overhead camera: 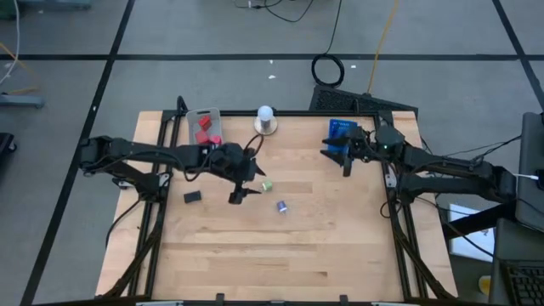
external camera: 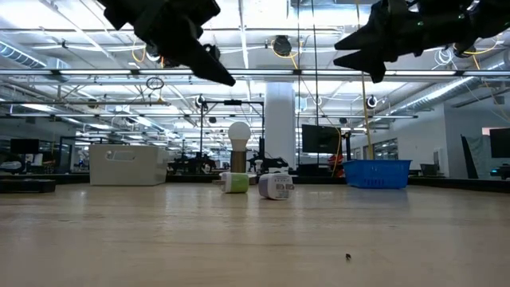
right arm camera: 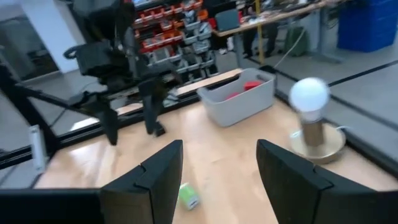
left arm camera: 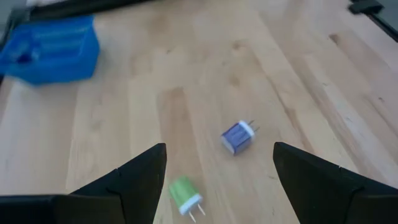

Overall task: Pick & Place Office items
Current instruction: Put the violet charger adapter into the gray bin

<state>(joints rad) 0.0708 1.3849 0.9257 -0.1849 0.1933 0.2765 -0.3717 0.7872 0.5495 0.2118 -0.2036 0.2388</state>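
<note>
1. We've got the left gripper (overhead camera: 240,194) hanging above the table a bit left of centre, fingers spread wide and holding nothing. From it, the green plug-type item (overhead camera: 267,184) sits just beside at about 3 o'clock, and the blue-purple one (overhead camera: 281,206) a little further off at about 4 o'clock. With both that near, our guess is a descent could clip the wrong one and send it rolling.

2. Both have little prongs and lie on their sides in the left wrist view, green (left arm camera: 184,193) and blue-purple (left arm camera: 238,136). We'd bet a grab across the rounded body slips or spins it.

3. The black block (overhead camera: 192,196) lies at the gripper's 9 o'clock, close to the arm's path. A sweep back toward the grey tray (overhead camera: 204,115), which already has red pieces (overhead camera: 203,130) in it, might knock it.

4. The right gripper (overhead camera: 346,159) hovers just beside the blue tray (overhead camera: 342,127), half open and empty. If both arms go for the middle, they could bump.

5. The white bulb on its base (overhead camera: 265,119) stands at the table's 12 o'clock edge, and a high carry to either tray could tip it.
</note>
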